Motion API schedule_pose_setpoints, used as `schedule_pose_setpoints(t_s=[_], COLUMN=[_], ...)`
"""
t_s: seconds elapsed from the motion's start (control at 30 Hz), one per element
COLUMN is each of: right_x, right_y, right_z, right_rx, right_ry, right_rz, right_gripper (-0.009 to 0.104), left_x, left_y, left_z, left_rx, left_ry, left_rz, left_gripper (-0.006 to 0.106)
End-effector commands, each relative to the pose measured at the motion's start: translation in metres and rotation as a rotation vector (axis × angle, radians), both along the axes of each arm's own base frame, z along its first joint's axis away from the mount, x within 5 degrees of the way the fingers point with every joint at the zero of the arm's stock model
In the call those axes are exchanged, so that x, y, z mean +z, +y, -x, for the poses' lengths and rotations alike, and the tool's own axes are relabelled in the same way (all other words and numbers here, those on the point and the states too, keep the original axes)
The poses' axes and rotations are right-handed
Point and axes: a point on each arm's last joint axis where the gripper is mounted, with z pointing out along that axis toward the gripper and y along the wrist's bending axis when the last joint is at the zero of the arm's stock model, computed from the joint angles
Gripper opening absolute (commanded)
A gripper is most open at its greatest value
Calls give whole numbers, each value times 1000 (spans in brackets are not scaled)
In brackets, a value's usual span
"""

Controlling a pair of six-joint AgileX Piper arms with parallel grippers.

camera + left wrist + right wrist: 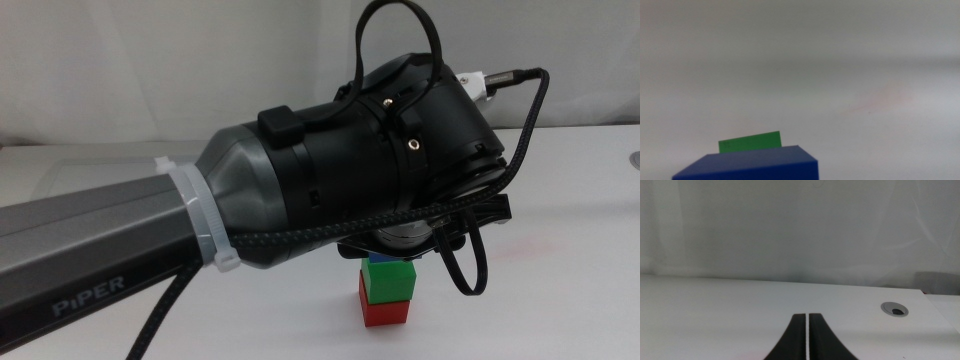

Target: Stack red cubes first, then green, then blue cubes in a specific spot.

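Observation:
A two-cube stack stands on the white table near the front of the middle view: the red cube (383, 312) at the bottom, the green cube (388, 283) on it, with a sliver of the blue cube (383, 261) showing above. The spot under the red cube is covered by the stack. My left gripper (400, 244) holds the blue cube, its tips hidden behind the wrist. In the left wrist view the blue cube (747, 167) fills the near edge with the green cube (750, 142) showing past it. My right gripper (806, 316) waits shut over bare table, holding nothing.
The left arm's thick body (300, 190) and its looping cables (470, 270) block most of the middle view. A flat grey-edged panel (100, 165) lies at the back left. A round grey table hole (895, 309) sits ahead of the right gripper.

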Motion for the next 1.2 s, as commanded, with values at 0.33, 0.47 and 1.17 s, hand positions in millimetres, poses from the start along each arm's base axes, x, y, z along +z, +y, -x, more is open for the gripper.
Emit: schedule_pose_setpoints(t_s=[0.33,0.47,1.17], right_x=[-11,-11,-11], right_y=[0,0,0], right_z=[1,1,1], right_rx=[-2,-2,-2], right_ry=[30,30,30], right_rz=[8,8,8], right_gripper=[-3,-3,-3], left_x=[-16,-20,-40], left_y=[-9,-9,-16], left_z=[-3,-5,-16], left_rx=[53,57,66], left_ry=[3,5,19], left_rz=[-6,-18,-14], left_gripper=[-3,-3,-3])
